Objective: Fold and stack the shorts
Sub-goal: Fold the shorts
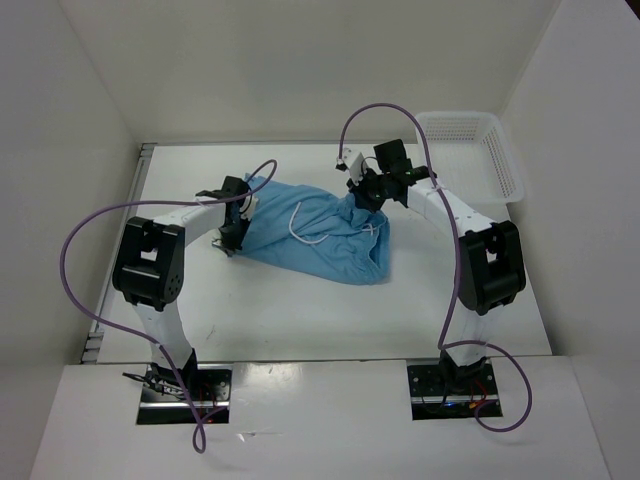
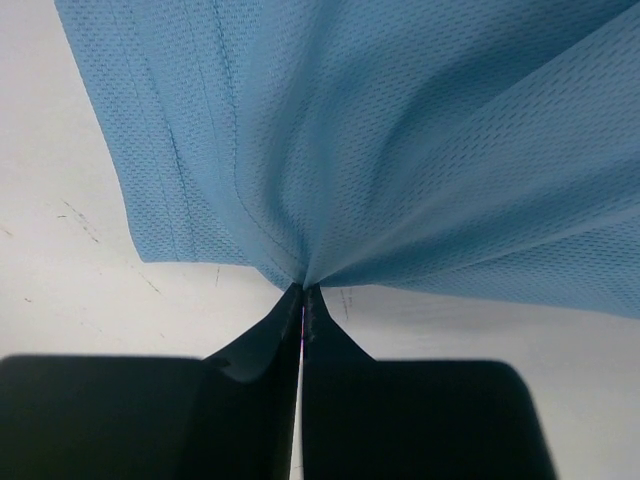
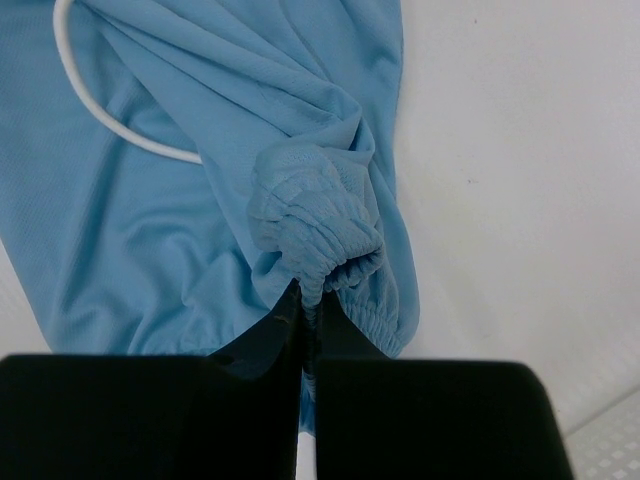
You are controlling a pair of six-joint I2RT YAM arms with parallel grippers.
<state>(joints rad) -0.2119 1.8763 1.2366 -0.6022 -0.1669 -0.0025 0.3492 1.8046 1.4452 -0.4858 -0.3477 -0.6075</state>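
Crumpled shorts [image 1: 318, 235] on table [image 1: 300, 320] centre, not yet folded. L gripper [image 2: 303, 293] pinched tight on hem [image 2: 190, 250] edge; R gripper [image 3: 307, 300] clamped on gathered waistband [image 3: 315, 215]. Prob holding opp ends to stretch fabric flat before 1st fold. Basket [image 1: 480, 150] far right, well apart.

Two arms, left arm [image 1: 150, 265] and right arm [image 1: 488, 265]: white links, boxy black joint housings, looping purple cables [image 1: 380, 107], dark base plates [image 1: 185, 392] with fine wiring; left gripper [image 2: 303, 292] and right gripper [image 3: 308, 300] with matte black tapered fingers.
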